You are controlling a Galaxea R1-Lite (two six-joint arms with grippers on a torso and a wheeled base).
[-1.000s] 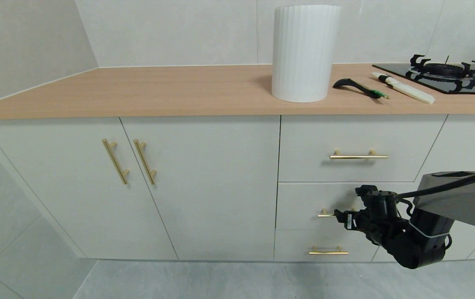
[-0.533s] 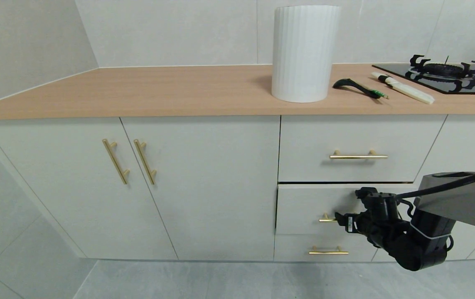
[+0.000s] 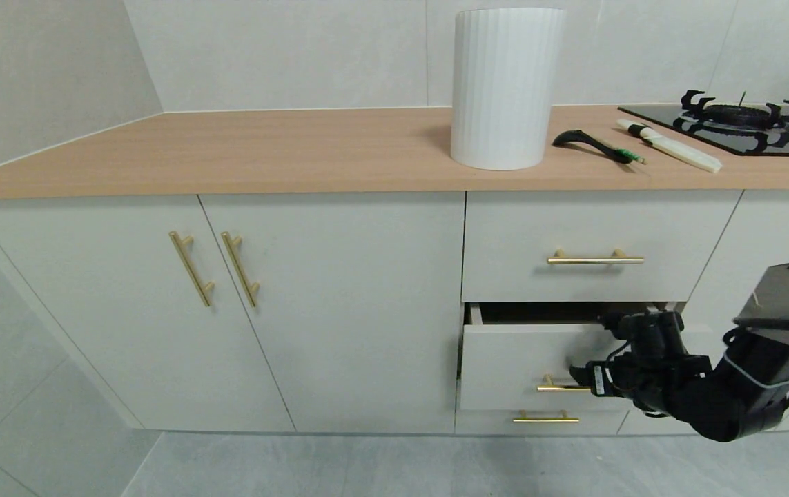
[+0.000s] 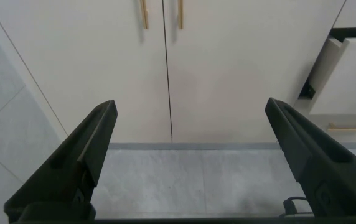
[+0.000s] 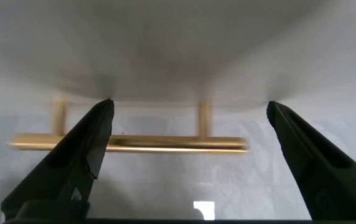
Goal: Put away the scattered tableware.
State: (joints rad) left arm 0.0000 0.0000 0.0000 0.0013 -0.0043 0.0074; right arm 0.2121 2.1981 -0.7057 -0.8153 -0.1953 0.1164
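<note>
Down at four o'clock in the head view, catching the right gripper [image 3: 579, 378] at the gold handle [image 3: 558, 388] of the middle drawer [image 3: 511, 352], a drawer partly open. Reading the fingers as spread wide on the wrist camera, clamped on nothing; cannot quite tell whether they touch the bar. Up to one o'clock now, onto the wooden countertop [image 3: 263, 152]: picking out the tableware, lying loose. Spotting a black spoon [image 3: 591, 143], slim handle tipped in green, at three o'clock of the tall white ribbed canister [image 3: 504, 90]. Just beside it, toward three o'clock again, finding a long cream-white utensil [image 3: 674, 148] with a dark band, near the edge of the stove [image 3: 739, 124]. Over to the left gripper [image 4: 190, 106]: wide open too, holding nothing, facing the pale cabinet doors [image 4: 228, 74].
</note>
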